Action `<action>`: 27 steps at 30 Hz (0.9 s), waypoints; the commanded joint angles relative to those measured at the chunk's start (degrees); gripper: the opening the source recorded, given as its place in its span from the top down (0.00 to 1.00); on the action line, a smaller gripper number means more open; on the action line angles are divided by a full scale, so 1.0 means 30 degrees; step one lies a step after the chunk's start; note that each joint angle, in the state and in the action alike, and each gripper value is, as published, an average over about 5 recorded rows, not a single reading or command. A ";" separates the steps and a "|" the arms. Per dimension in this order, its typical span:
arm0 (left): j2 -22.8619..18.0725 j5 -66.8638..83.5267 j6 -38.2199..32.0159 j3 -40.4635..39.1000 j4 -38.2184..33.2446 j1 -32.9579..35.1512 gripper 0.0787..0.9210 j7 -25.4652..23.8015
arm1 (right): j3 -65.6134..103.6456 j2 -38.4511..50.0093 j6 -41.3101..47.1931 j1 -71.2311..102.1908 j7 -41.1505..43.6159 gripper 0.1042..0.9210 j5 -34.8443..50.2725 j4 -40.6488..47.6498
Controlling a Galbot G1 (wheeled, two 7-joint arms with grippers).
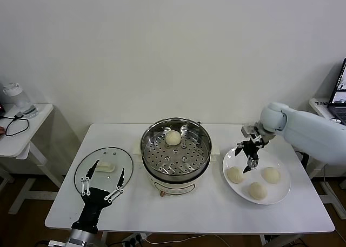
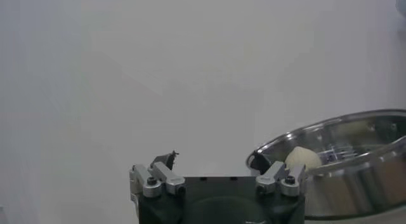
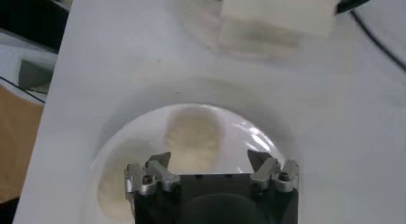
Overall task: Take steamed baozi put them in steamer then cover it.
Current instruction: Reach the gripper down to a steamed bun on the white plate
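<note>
Your right gripper (image 1: 250,159) hangs over the left part of the white plate (image 1: 278,194), fingers spread apart and holding nothing, just above the bun nearest the steamer (image 1: 234,174). In the right wrist view the same gripper (image 3: 212,168) points down at that bun (image 3: 191,138), which sits between the two open fingertips but below them, not clamped.

The plate lies near the table's right edge, close beside the steamer. Two more steamed baozi rest on it: one toward the right side (image 1: 271,174) and one toward the front rim (image 1: 257,191).

The steamer (image 1: 175,149) stands at the middle of the table (image 1: 216,214), uncovered. A fourth bun (image 1: 172,138) lies on its perforated tray, toward the back wall.

Your left gripper (image 1: 102,183) waits near the table's front-left corner, fingers wide apart and empty, over the near rim of the cover (image 1: 104,164). The glass cover lies flat on the table to the left of the steamer, handle up. The left wrist view shows that gripper (image 2: 219,177) open, with the steamer's rim (image 2: 355,174) and the bun inside (image 2: 303,158) beyond it.
</note>
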State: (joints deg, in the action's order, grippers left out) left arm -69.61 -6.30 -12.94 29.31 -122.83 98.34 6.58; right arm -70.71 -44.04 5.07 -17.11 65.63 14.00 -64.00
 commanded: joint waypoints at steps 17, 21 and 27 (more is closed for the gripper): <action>0.0010 0.0051 -0.0056 0.0148 0.0025 -0.0009 0.12 -0.0018 | 0.1160 -0.0586 0.0370 0.2334 -0.1397 0.13 -0.0905 0.0458; 0.0034 0.0049 -0.0061 0.0159 0.0018 0.0003 0.12 -0.0010 | 0.1089 -0.0453 0.0387 0.2231 -0.1420 0.19 -0.1035 0.0273; 0.0139 0.0048 -0.0063 0.0172 -0.0046 0.0037 0.12 0.0003 | 0.0908 0.0156 0.0412 0.1146 -0.1165 0.28 -0.0978 -0.0458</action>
State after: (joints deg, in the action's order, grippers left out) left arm -69.35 -6.20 -13.12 29.84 -122.77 98.36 6.59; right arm -67.95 -44.56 6.17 -11.84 62.10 11.25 -64.03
